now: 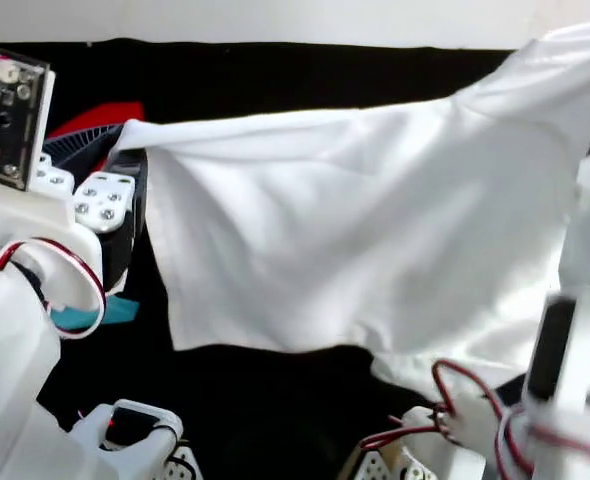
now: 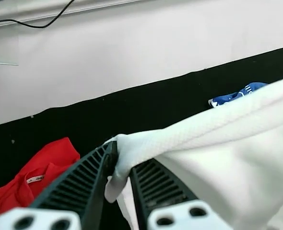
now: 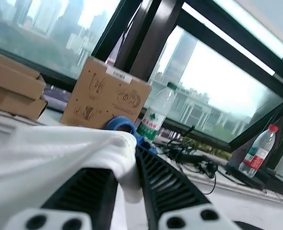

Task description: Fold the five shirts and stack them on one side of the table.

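Note:
A white shirt (image 1: 375,230) hangs stretched in the air over the black table, held at two corners. My left gripper (image 1: 125,165) is shut on its corner at the left of the high view; in the left wrist view the cloth (image 2: 218,143) is pinched between the black fingers (image 2: 91,177). My right gripper (image 3: 127,179) is shut on another corner of the white shirt (image 3: 50,153), up high at the right side. A red shirt (image 2: 33,177) lies on the table behind the left gripper. A blue shirt (image 2: 237,95) lies farther off.
The table is covered with a black cloth (image 1: 275,410). A teal piece of fabric (image 1: 100,315) shows under the left arm. A white wall (image 2: 132,52) runs behind the table. Cardboard boxes (image 3: 105,96) and bottles (image 3: 156,115) stand in the room beyond.

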You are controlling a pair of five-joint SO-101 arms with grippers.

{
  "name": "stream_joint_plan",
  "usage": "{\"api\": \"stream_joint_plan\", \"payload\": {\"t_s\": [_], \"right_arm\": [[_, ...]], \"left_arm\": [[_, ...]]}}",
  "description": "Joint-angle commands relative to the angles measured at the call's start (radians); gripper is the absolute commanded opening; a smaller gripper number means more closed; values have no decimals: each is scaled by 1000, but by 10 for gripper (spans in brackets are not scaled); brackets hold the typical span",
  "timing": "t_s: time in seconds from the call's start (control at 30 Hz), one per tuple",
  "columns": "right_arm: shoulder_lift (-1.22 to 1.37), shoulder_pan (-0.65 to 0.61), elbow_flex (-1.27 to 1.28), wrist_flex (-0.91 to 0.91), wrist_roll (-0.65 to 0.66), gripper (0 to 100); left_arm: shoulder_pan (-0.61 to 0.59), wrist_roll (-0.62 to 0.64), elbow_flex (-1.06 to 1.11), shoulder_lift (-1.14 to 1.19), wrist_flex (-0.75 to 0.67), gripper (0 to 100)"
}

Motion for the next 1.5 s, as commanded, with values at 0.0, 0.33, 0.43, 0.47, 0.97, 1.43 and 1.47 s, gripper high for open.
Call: {"api": "stream_joint_plan", "payload": {"t_s": [0.0, 0.33, 0.43, 0.47, 0.97, 1.43, 1.47], "right_arm": [[-85, 15, -8, -21, 12, 6], [-191, 13, -7, 27, 8, 6], [-183, 12, 27, 35, 6, 6], [-179, 2, 51, 31, 6, 6], [163, -242, 759, -208, 5, 6], [625, -265, 720, -518, 8, 6], [648, -265, 723, -516, 6, 6]], "left_arm": [[-8, -6, -19, -44, 14, 9], [-8, -6, -16, -179, 57, 9], [-8, -6, -16, -179, 57, 9], [-8, -6, -15, -179, 57, 9], [-133, -25, 869, -147, -390, 9], [-243, -114, 481, 696, -626, 9], [-246, -114, 443, 754, -626, 9]]}}
